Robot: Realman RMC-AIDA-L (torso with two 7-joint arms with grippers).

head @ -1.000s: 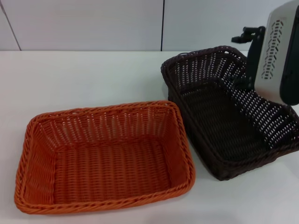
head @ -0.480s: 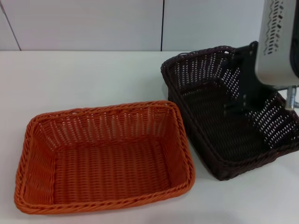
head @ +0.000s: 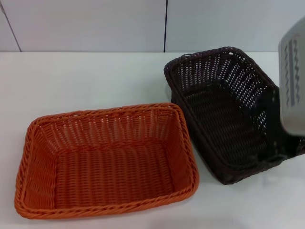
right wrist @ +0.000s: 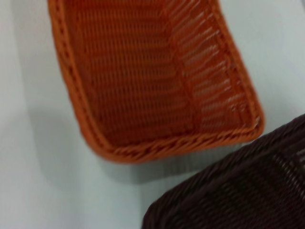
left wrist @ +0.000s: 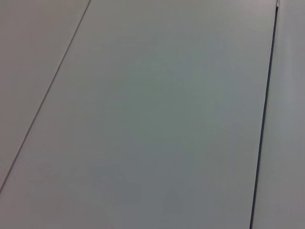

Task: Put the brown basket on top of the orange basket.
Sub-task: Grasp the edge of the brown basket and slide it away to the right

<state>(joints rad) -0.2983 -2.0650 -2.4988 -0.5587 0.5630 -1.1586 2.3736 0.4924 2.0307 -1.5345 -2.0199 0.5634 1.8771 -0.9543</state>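
The brown basket stands on the white table at the right, empty and upright. It also shows in the right wrist view. The orange basket stands at the front left, empty, close beside the brown one without being under it. It also shows in the right wrist view. My right arm's grey casing hangs over the brown basket's right side. The dark right gripper is low at that basket's right wall and blends with the weave. My left gripper is out of view.
The white table stretches behind and left of both baskets. A pale panelled wall stands behind it. The left wrist view shows only pale panels with thin seams.
My right arm has swung from the brown basket's far right corner toward the front and lower along its right side. Neither basket has moved.
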